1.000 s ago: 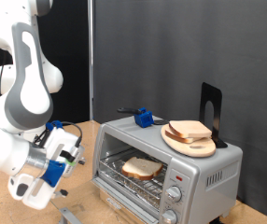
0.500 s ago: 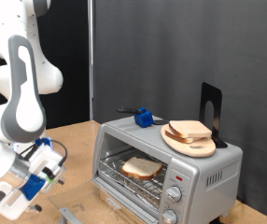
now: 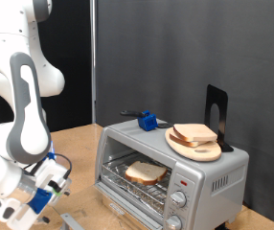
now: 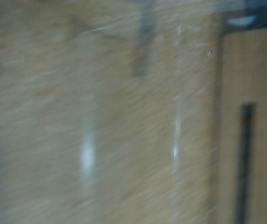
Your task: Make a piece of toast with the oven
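Note:
The silver oven stands at the exterior view's right with its glass door folded down and open. One piece of toast lies on the wire rack inside. Two more slices lie on the round wooden plate on the oven's top. My gripper is low at the exterior view's bottom left, close to the wooden table and near the oven's open door. No slice shows between its fingers. The wrist view is blurred and shows wood with dark strips and bright glints; the fingers do not show there.
A blue object and a flat black stand sit on the oven's top. A dark curtain hangs behind. A grey edge shows at the bottom near the gripper.
The arm has swung down and to the exterior view's left, away from the oven, bringing the gripper close to the table. The toast in the oven and on the plate has not moved.

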